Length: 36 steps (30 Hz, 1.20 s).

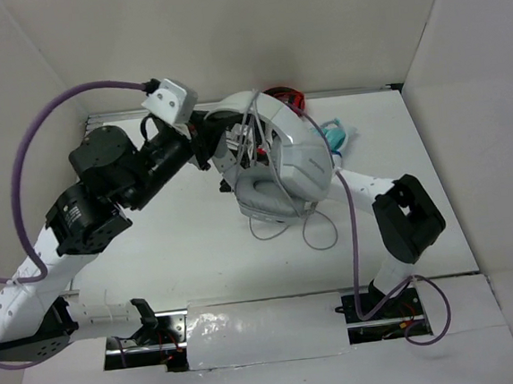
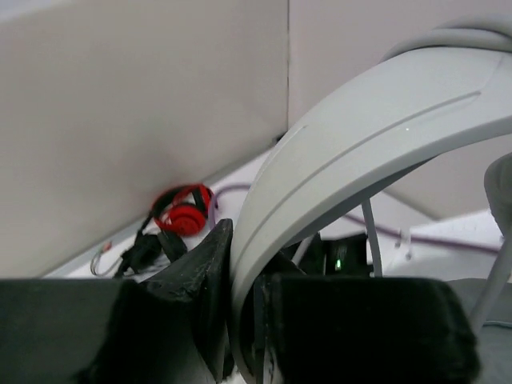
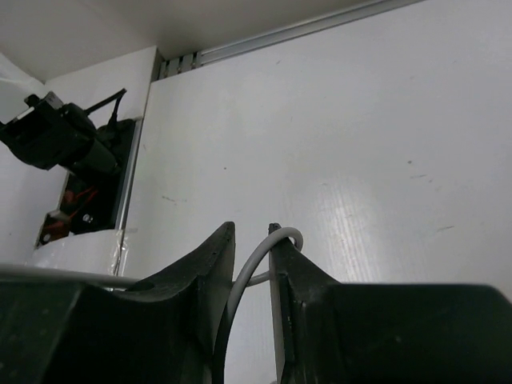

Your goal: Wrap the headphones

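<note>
White counter lies beneath the headphones; the headband, judged stiff, is clamped in the left pincer, and the limp, thin cable is between the part-open fingers of the right pincer.

Two arms are counted: one left arm and one right arm. Three pairs of headphones are identified: one white headphones, one red headphones, one blue headphones. One black item of undetermined kind is noted. Two purple cables and one desk are counted.
</note>
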Tool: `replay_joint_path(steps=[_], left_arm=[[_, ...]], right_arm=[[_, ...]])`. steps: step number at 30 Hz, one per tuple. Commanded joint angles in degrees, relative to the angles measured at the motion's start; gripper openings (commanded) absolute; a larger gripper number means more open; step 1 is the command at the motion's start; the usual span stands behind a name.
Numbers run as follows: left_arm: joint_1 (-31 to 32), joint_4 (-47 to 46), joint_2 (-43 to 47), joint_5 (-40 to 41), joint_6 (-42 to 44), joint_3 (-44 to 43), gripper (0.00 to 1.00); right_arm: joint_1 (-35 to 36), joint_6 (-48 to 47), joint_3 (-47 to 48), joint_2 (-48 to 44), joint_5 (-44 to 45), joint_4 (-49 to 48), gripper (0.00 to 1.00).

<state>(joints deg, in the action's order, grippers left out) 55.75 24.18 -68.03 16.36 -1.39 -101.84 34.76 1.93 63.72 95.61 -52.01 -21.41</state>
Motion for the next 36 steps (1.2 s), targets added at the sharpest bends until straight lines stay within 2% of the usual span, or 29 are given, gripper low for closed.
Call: replay_joint_path(steps=[1,4,8,14,15,16,19,21,23,24,25,26,27,28,29,30,31,32,33,34,36], left_arm=[[0.59,-16.54,0.88,3.32,0.07,-5.64,0.0],[0.59,-17.68,-0.08,5.34,0.68,-8.1,0.0],[0.59,-23.29,-0.52,9.73,6.56,-8.2,0.0],[0.59,-35.5,-1.93,16.68,15.61,-7.06,0.0],[0.5,-40.92,-2.45,19.38,17.89,-6.79,0.0],[0.5,-43.67,-3.42,20.72,22.61,-6.18,0.0],[-0.9,-52.36,-5.61,24.58,28.87,-5.04,0.0],[-4.31,-52.49,-6.94,25.56,28.28,-5.3,0.0],[-10.98,-39.7,-9.74,25.13,17.78,-8.71,0.0],[-15.45,-28.86,-11.84,23.56,8.77,-11.68,0.0],[-17.23,-24.41,-12.82,22.41,5.12,-13.02,0.0],[-19.34,-20.53,-13.7,21.88,1.95,-14.42,0.0],[-20.93,-18.58,-14.93,21.35,-3.31,-14.26,0.0],[-24.51,-16.3,-15.55,20.39,-4.75,-14.17,0.0],[-26.2,-13.66,-16.16,19.51,-9.98,-15.22,0.0],[-29.78,-7.46,-18.0,16.45,-12.82,-16.1,0.0],[-31.91,-3.31,-19.06,14.07,-16.16,-17.41,0.0],[-34.28,0.39,-20.98,11.01,-22.37,-20.38,0.0],[-38.74,3.3,-21.96,8.02,-25.3,-21.46,0.0],[-40.44,6.54,-22.75,4.24,-27.07,-22.08,0.0],[-43.43,6.93,-24.08,3.94,-29.99,-21.04,0.0]], right_arm=[[2.06,0.44,-0.44,2.2,0.15,-3.11,0.32],[2.94,0.44,-0.44,4.14,0.15,-3.11,0.32],[4.69,0.44,-0.44,5.2,0.15,-3.11,0.32],[6.63,0.44,-0.44,5.55,0.15,-3.11,0.32],[6.46,0.44,-0.44,5.2,0.15,-3.11,0.32],[6.37,0.44,-0.44,4.76,0.15,-3.11,0.32],[5.93,0.44,-0.44,0.82,0.15,-3.11,0.32],[6.02,0.44,-0.44,-1.47,0.15,-3.11,0.32],[6.45,0.44,-0.44,-5.34,0.15,-3.11,0.32],[7.41,0.44,-0.44,-8.39,0.15,-3.11,0.32],[8.03,0.44,-0.44,-10.08,0.15,-3.11,0.32],[8.74,45.16,-37.16,-11.57,43.83,-8.07,0.0],[10.13,48.22,-38.57,-15.07,46.62,-6.82,0.0],[11.11,49.38,-40.15,-16.85,53.69,-4.54,0.0],[11.9,50.0,-40.34,-18.69,56.29,1.05,0.0],[13.65,52.18,-40.17,-22.45,64.15,4.85,0.0],[14.27,53.08,-39.47,-23.88,67.71,14.28,0.0],[14.89,55.96,-38.86,-26.42,71.05,19.08,0.0],[15.85,57.46,-38.5,-27.66,74.04,23.04,0.0],[16.3,58.35,-38.33,-28.8,77.72,27.95,0.0],[17.61,59.15,-38.93,-33.19,79.34,29.84,0.0]])
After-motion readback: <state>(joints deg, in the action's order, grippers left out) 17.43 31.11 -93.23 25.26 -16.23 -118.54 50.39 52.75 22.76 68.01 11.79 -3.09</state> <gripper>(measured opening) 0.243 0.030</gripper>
